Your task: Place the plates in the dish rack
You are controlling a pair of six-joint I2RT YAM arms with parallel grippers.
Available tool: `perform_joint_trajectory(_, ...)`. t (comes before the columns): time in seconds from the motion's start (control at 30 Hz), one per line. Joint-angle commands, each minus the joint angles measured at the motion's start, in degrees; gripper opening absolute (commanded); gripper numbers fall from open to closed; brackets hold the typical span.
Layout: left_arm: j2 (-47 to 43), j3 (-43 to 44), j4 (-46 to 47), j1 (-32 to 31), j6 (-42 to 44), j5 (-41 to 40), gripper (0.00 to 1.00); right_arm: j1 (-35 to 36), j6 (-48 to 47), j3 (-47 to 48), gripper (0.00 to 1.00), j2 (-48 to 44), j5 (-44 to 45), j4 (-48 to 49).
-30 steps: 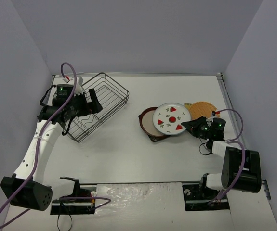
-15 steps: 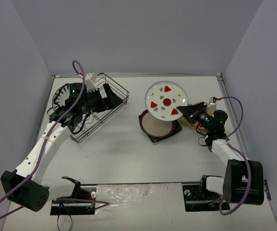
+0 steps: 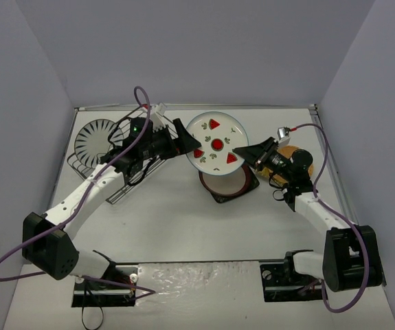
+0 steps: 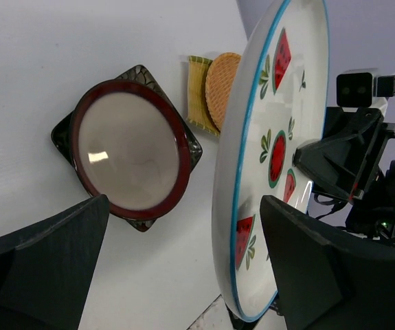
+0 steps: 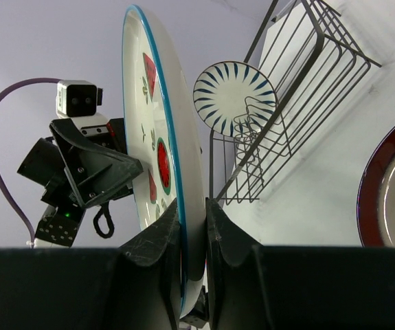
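Observation:
My right gripper (image 3: 244,152) is shut on the rim of the white plate with red fruit motifs (image 3: 215,142) and holds it up on edge above the table; the grip shows in the right wrist view (image 5: 194,230). My left gripper (image 3: 189,141) is open, its fingers straddling the plate's opposite rim (image 4: 252,179) without closing. The black-striped plate (image 3: 97,138) stands in the dish rack (image 3: 80,167), also seen in the right wrist view (image 5: 235,100). The red-brown-rimmed plate (image 3: 223,181) lies on the dark square plate (image 3: 250,185). The orange-tan plate (image 3: 299,155) lies behind my right arm.
A yellow ribbed mat (image 4: 198,93) lies beside the orange-tan plate (image 4: 222,79). The rack's wire wall (image 5: 300,82) is at the table's far left, partly hidden by my left arm. Grey walls enclose the table on three sides.
My right gripper lifted the fruit plate off the stack, tipped it on edge and carried it left. My left arm swung from the rack to the plate's rim.

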Motion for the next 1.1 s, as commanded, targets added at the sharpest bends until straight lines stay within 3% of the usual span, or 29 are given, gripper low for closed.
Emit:
perform_joint_trajectory(0.0, -1.32, 2.79, 10.0, -0.2, -4.66, 0.85, 0.8, 0.88, 2.28, 5.06, 0.0, -0.63, -0.93, 12.43)
perform_joint_trajectory(0.17, -0.75, 2.07, 12.33, -0.2, -7.4, 2.38, 0.58, 1.08, 2.28, 5.33, 0.0, 0.5, -1.7, 13.47)
perform_joint_trajectory(0.27, -0.25, 1.53, 13.56, -0.2, -9.16, 3.66, 0.5, 1.08, 2.51, 5.61, 0.0, 1.06, -2.06, 14.3)
perform_joint_trajectory(0.63, 1.47, 2.4, 12.63, -0.2, -10.63, 6.03, 0.49, 1.11, 4.83, 5.24, 0.0, 2.92, -2.86, 19.74)
perform_joint_trajectory(0.77, 1.94, 2.77, 12.19, -0.2, -10.54, 6.5, 0.44, 1.18, 4.66, 5.33, 0.0, 3.09, -3.04, 19.83)
perform_joint_trajectory(1.07, 1.76, 4.07, 11.92, -0.2, -10.18, 7.29, 0.11, 1.17, 2.11, 5.33, 0.0, 2.83, -3.39, 16.4)
